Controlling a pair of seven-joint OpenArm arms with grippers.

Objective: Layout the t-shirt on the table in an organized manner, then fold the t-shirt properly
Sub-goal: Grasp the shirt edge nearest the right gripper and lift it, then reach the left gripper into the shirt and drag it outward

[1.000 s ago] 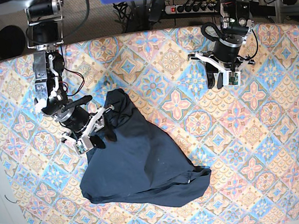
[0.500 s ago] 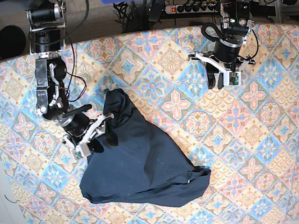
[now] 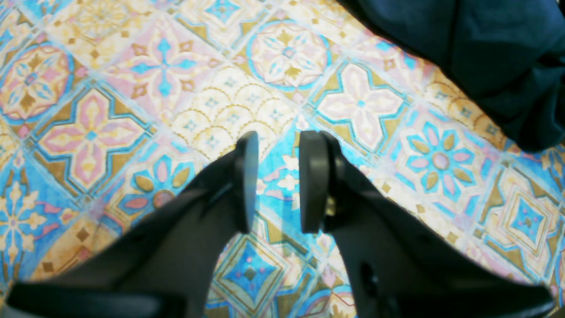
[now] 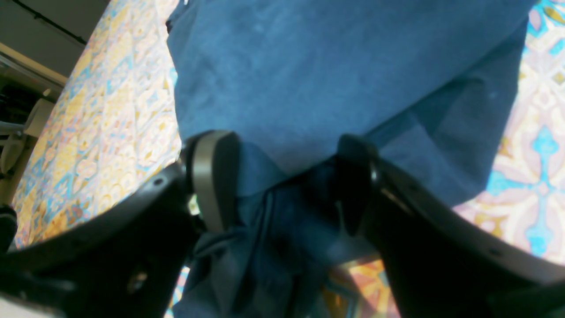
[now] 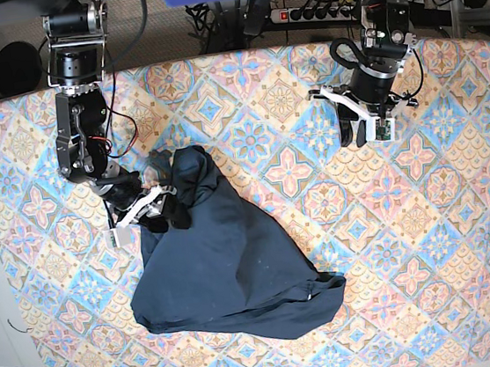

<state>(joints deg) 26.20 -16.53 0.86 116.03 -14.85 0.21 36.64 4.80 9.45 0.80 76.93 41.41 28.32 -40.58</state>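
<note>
**Shirt bunched, soft cloth, take it by the edges**

We see the table (image 5: 464, 238) with its tile-pattern cloth filling the base view. Using the shirt as landmark: the shirt (image 5: 228, 265) lies left of the table's centre in that view, a crumpled rough triangle, not laid out. One narrow end bunches at its top, a wider lobe runs to the lower right, and the bottom edge is rolled under.

Handling, our judgement: light, limp cotton, no stiffness, so it drapes and drags rather than slides whole. Low slip on the table cloth, so a pull from one point will stretch the wrinkles, not move the lot. Not fragile. Best holds are probably hems and corners, such as the lower-right lobe tip and the lower-left corner; a pinch mid-panel would likely lift several layers at once. We cannot tell where the collar or sleeves are.

The right gripper (image 4: 282, 185) sits at the shirt's top bunched end, jaws spread wide on either side of a fold. Cloth lies between the pads without being clamped, so we call it open with nothing held.

The left gripper (image 3: 276, 181) hangs well apart from the shirt, over bare table toward the far right. Its jaws stand a narrow gap apart, pattern showing between them, nothing held.
</note>
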